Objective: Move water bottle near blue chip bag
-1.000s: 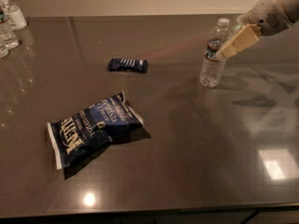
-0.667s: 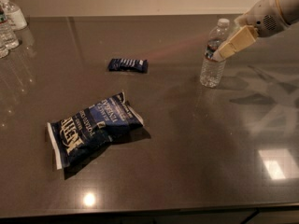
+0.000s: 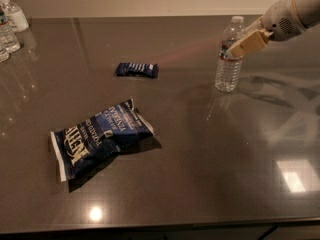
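Gripper, at the end of a pale arm that enters from the upper right of the view, sits at the far right part of the table, with its tan tip laid across the dark label band of the water bottle. The tip touches the bottle on the near side. Whether the gripper is clamped on the bottle or merely rests against it cannot be told from this view. The water bottle stands upright on the tabletop, white cap uppermost, its ribbed lower body clear of the gripper and its base on the surface. The blue chip bag lies flat and somewhat crumpled in the near left part of the table, well apart from the bottle, its white lettering facing up and one white end seam turned toward the near left edge. Bare dark tabletop stretches between bottle and bag. A small dark blue packet lies flat on the far side of that stretch, nearer the back of the table, between the two in left-to-right order but touching neither. At the far left corner stand a white-topped pump bottle and, just beside it, small clear bottles, well apart from both bag and water bottle. Bright patches of reflected light show on the glossy surface near the front edge.
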Available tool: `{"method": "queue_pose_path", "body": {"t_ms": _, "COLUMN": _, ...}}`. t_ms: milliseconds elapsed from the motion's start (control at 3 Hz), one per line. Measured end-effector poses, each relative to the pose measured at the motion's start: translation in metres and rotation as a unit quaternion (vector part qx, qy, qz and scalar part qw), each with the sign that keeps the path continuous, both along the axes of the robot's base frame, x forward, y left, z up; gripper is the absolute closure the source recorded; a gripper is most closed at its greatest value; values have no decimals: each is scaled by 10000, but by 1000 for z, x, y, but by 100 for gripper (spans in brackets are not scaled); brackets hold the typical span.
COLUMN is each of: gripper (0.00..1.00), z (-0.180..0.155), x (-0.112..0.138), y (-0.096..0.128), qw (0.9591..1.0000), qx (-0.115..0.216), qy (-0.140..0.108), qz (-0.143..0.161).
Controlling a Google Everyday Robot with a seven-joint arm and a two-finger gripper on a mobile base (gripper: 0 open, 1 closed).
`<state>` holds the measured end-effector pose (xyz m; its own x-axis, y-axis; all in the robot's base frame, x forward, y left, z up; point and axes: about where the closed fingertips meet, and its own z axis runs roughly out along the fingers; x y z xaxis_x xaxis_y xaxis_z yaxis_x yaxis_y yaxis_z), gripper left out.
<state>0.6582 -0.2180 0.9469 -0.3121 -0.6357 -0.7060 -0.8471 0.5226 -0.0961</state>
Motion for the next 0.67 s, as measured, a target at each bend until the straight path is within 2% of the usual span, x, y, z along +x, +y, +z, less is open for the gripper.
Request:
{"method": "queue_pose_path", "body": {"t_ms": 333, "gripper": 65, "z": 5, "x": -4, "y": 11, "qw": 9999, "qx": 88, "qy": -52, "qz": 140}}
{"method": "queue_pose_path", "body": {"t_ms": 667, "gripper": 88, "z": 18, "x": -18, "y": 33, "qw": 9990, "qx": 205, "qy": -142, "qz": 384}}
